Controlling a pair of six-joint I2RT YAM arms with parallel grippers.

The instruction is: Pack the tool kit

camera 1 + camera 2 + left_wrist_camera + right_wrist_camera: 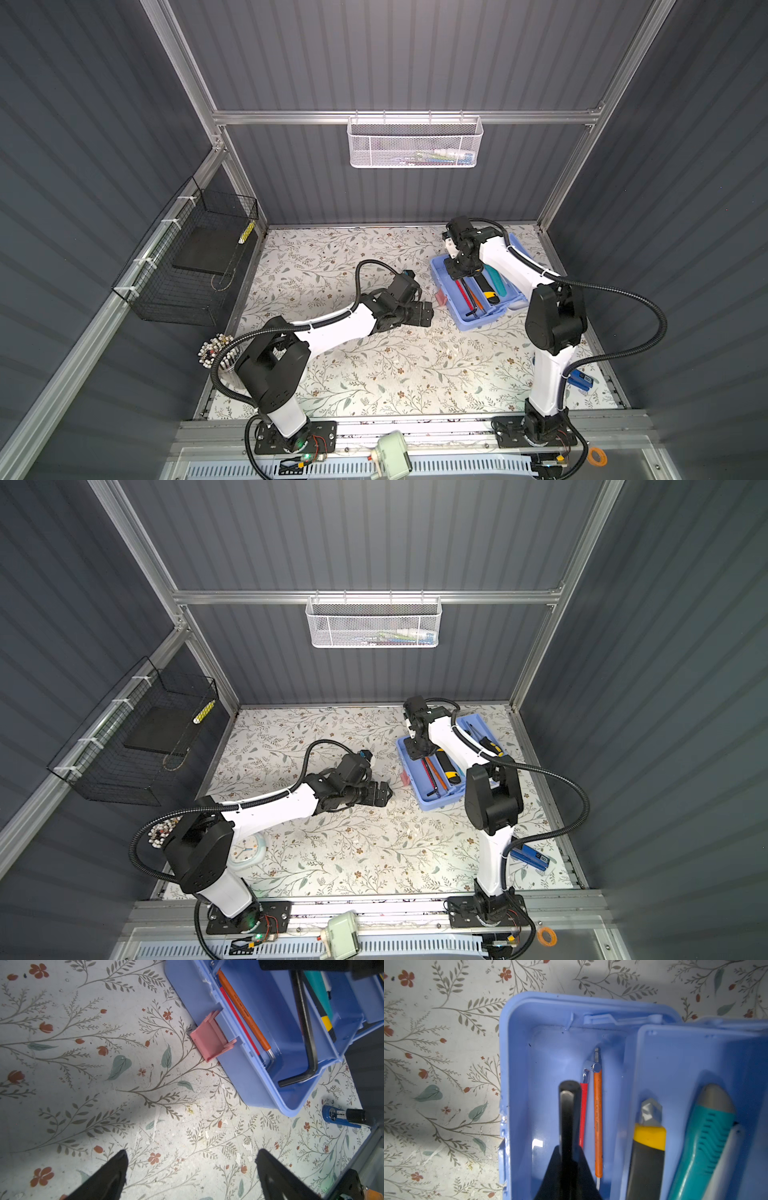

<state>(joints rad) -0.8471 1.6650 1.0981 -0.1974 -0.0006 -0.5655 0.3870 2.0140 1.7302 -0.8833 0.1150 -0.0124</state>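
1. Black steel is what I am gripping. The right gripper [569, 1152] is clamping shut on the long leg of a black hex key [568, 1109], pointing it along the length of the open tool kit box [508, 1059].
2. The key is hanging over the box's deepest compartment, just beside the red hex key [583, 1113] and the orange hex key [598, 1126] lying on its floor. I cannot tell whether its bent end is touching that floor.
3. To do this well, I am judging that I should be lowering the key level until it is resting flat, parallel to those two. Only then should I be parting the jaws, so it is not bouncing or wedging against the wall.
4. I am minding the raised tray [675, 1053] alongside, where the yellow utility knife [648, 1147] and the teal utility knife [708, 1136] are lying. The key's short leg should be clearing that tray's rim.
5. The left gripper [191, 1155] is standing wide open and empty above the floral tabletop [83, 1084]. It is near the box's pink latch [207, 1041] but apart from it, ready for steadying the box if it is sliding.
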